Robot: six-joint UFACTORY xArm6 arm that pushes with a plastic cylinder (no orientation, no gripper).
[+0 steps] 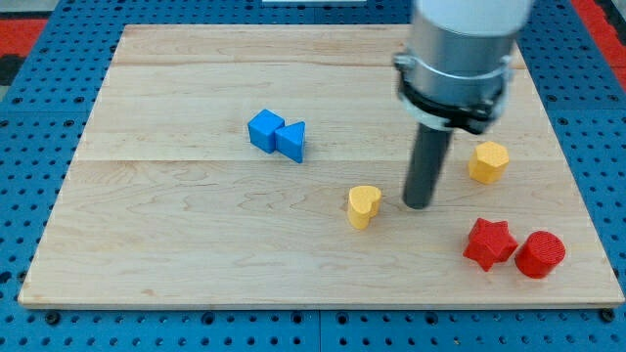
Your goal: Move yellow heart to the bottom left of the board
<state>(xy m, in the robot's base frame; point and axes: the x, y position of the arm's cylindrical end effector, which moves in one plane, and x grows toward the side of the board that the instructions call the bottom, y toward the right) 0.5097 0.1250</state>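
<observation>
Yellow heart (pixel 363 205) was noted slightly right of the middle of the pale wooden surface (pixel 176 244), toward the view's bottom. No claw was fitted; my tip (pixel 419 205) was a bare rod end holding nothing, set down just beside the heart on its right, apart from it by a narrow gap. The heart thus lay to the view's left of my tip, with the bottom-left corner beyond it and lower. A push leftward and downward was judged the fitting line. The path there appeared free of blocks.
</observation>
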